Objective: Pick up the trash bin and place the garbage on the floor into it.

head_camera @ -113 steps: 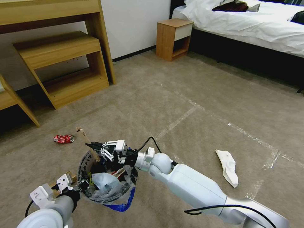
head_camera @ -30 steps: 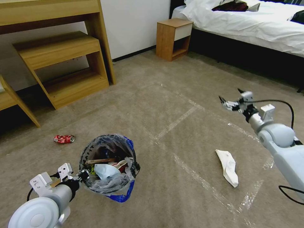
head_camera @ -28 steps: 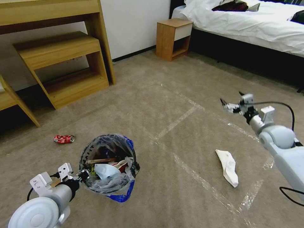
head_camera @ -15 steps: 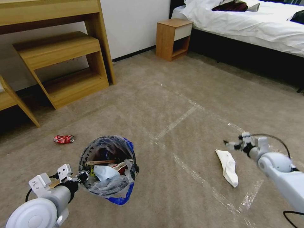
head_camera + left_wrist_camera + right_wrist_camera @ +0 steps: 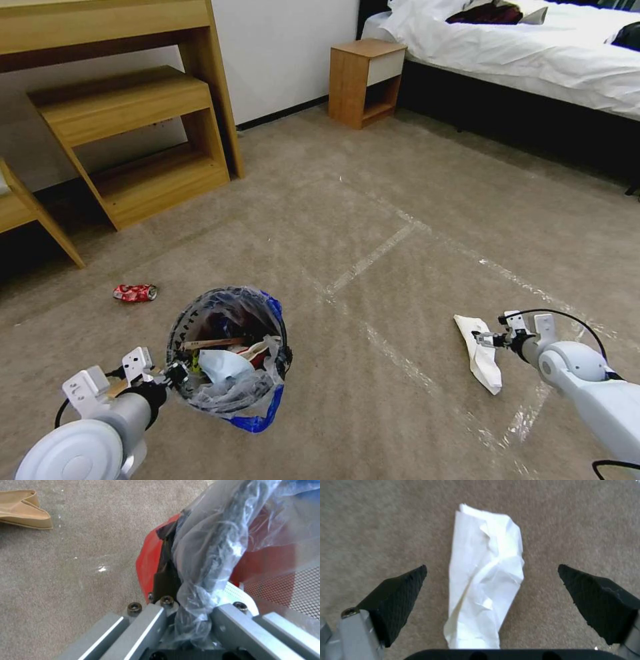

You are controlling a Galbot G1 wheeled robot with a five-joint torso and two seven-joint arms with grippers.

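Left hand [image 5: 175, 375] is clenched on the rim and liner of the small round red trash bin with the clear crinkly plastic bag [image 5: 227, 357], holding it just off to the robot's left, mouth up, probably so litter can drop straight in. Bin already holds a wooden stick, pale blue mask and wrappers. Right hand [image 5: 485, 339] hangs low over the crumpled white tissue [image 5: 481, 352] on the beige-brown short-pile carpet floor with clear tape lines [image 5: 373, 220]; its black pads [image 5: 396, 597] are spread wide either side of the tissue, not touching it, set up for a pinch across the narrow width. Crushed red can [image 5: 135, 292] lies on the floor beyond the bin, well apart from the tissue. Tan folded cardboard bit [image 5: 23, 510] lies near the bin. The left hand's pads are hidden under bunched plastic; bin base not visible from the head.
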